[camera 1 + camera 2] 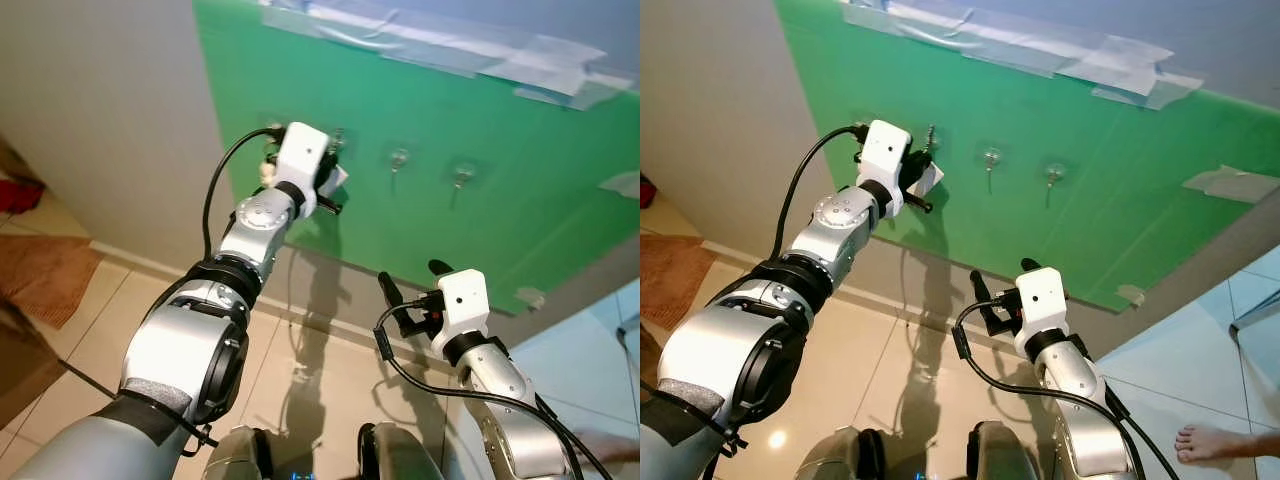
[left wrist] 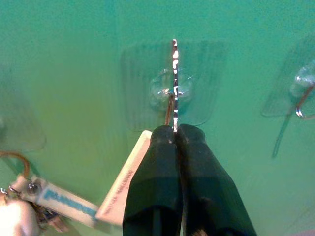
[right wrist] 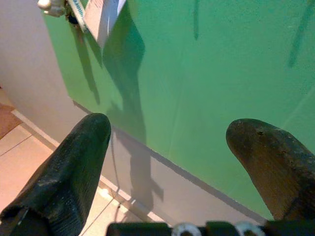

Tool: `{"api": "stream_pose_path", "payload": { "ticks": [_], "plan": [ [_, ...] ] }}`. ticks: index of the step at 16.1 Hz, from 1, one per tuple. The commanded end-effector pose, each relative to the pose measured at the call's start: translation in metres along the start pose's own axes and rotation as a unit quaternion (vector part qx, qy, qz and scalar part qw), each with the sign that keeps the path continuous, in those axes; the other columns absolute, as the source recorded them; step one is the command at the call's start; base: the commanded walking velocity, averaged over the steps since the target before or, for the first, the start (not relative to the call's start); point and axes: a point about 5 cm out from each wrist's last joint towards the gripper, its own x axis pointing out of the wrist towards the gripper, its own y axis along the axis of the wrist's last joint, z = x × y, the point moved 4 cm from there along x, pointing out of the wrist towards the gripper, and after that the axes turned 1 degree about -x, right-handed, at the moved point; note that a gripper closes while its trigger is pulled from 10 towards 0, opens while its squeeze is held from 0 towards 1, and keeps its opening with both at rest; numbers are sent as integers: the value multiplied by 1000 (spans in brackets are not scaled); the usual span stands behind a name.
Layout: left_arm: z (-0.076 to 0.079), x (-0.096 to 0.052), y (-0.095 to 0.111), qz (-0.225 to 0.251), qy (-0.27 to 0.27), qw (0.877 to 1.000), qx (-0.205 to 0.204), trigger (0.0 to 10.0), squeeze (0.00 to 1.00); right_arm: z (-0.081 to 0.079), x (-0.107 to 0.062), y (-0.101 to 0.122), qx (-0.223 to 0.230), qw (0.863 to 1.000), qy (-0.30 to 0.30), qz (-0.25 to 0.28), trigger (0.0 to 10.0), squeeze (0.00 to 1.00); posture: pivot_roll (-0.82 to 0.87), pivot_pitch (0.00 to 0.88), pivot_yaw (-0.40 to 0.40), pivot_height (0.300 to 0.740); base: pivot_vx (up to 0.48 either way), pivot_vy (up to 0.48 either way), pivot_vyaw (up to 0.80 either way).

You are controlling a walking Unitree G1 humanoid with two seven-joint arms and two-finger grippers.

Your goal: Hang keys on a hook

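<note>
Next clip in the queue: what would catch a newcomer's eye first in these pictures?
The green board taped to the wall dominates, with a row of clear adhesive hooks across it. The left gripper is raised against one hook, its fingers pinched on a thin metal key ring, with a cream key tag dangling beside them. Lower down, the right gripper hangs open in front of the board, holding nothing.

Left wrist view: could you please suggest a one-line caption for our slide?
Left gripper, shut on a key ring, lines it up with a clear adhesive hook on the green board.
</note>
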Motion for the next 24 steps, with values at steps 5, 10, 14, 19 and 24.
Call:
{"api": "stream_pose_path", "payload": {
  "ticks": [5, 10, 14, 19, 24],
  "plan": [
    [-29, -13, -31, -46, 81, 984, -151, 0, 0, 2, -4, 0, -4, 1000, -2, -6, 10000, 0, -247, 148, 7, 710, 0, 0, 0],
    [-40, -23, -54, -56, 132, 938, -315, 0, 0, 2, -6, -2, -3, 1000, -2, -10, 10000, 0, -246, 154, 4, 710, 0, 0, 0],
    [-38, -28, -67, -61, 148, 904, -396, 0, 0, 2, -6, -2, -3, 1000, 0, -12, 10000, 0, -243, 156, 2, 710, 0, 0, 0],
    [-29, -25, -67, -62, 134, 901, -409, 0, 0, 1, -7, -3, -4, 1000, 1, -13, 10000, 0, -245, 157, 3, 710, 0, 0, 0],
    [-27, -23, -64, -71, 123, 940, -309, 0, 0, 1, -8, -3, -3, 1000, 0, -14, 10000, 0, -245, 158, 3, 710, 0, 0, 0]
  ]
}}
